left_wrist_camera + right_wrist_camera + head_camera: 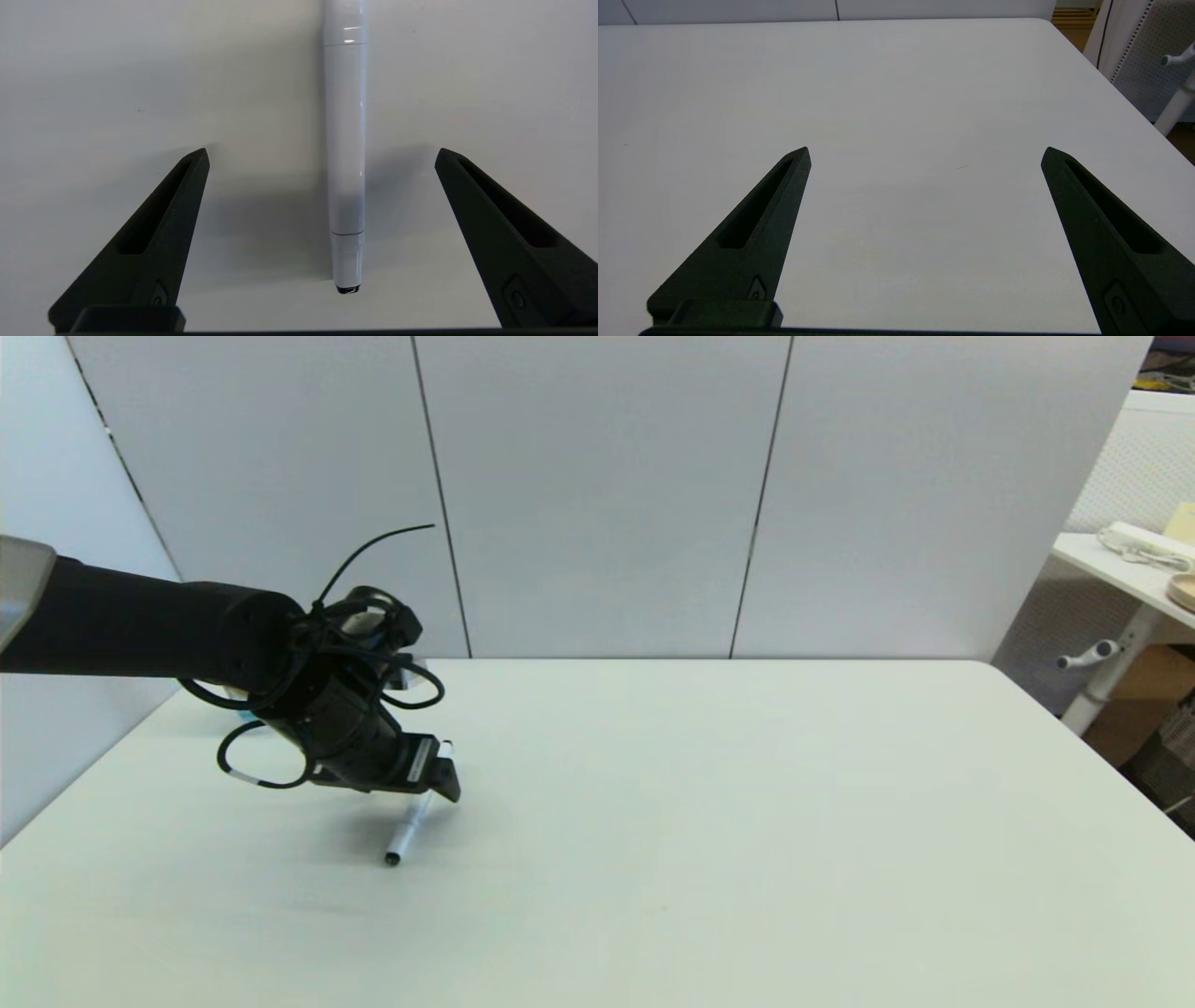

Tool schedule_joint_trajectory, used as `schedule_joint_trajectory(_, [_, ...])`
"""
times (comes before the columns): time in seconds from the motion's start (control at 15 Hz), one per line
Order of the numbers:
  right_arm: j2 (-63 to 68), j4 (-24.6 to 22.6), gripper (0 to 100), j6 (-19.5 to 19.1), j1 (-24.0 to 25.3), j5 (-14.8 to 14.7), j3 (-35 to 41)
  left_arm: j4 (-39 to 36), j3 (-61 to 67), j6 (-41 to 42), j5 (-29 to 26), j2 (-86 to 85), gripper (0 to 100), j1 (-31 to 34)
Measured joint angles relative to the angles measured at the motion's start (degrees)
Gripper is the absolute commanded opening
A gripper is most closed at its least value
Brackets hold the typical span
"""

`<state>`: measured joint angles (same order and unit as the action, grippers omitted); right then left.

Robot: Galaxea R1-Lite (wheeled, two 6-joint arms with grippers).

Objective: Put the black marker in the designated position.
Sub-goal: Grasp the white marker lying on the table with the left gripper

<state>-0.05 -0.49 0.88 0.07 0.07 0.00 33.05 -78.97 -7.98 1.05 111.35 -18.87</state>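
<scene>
The black marker, a slim white stick with a small dark tip, lies flat on the white table at its left side. My left gripper hovers low over the marker's far half, tilted down at it. In the left wrist view the marker lies lengthwise between the two fingers, and the left gripper is open, with both fingers well clear of the barrel. The designated position has no mark that I can see on the tabletop. My right gripper is open and empty above bare table.
Grey wall panels close off the table's far edge. Beyond the right edge stands another white desk with small items on it, and a cardboard box under it. Loose black cables hang from my left wrist.
</scene>
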Motion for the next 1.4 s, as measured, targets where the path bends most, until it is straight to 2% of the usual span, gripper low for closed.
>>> schedule_joint_trajectory(0.8, [0.0, 0.0, 100, 0.0, 0.0, 0.0, 0.0, -0.3, -1.3, -0.1, 1.8, 2.2, 100, -1.9])
schedule_joint_trajectory(0.87, [0.0, 0.0, 100, 0.0, 0.0, 0.0, 0.0, -0.2, -1.6, -0.2, 1.8, 2.4, 0, -2.0])
schedule_joint_trajectory(1.4, [0.0, 0.0, 100, 0.0, 0.0, 0.0, 0.0, 0.1, -3.2, -0.4, 1.6, 3.6, 0, -2.0])
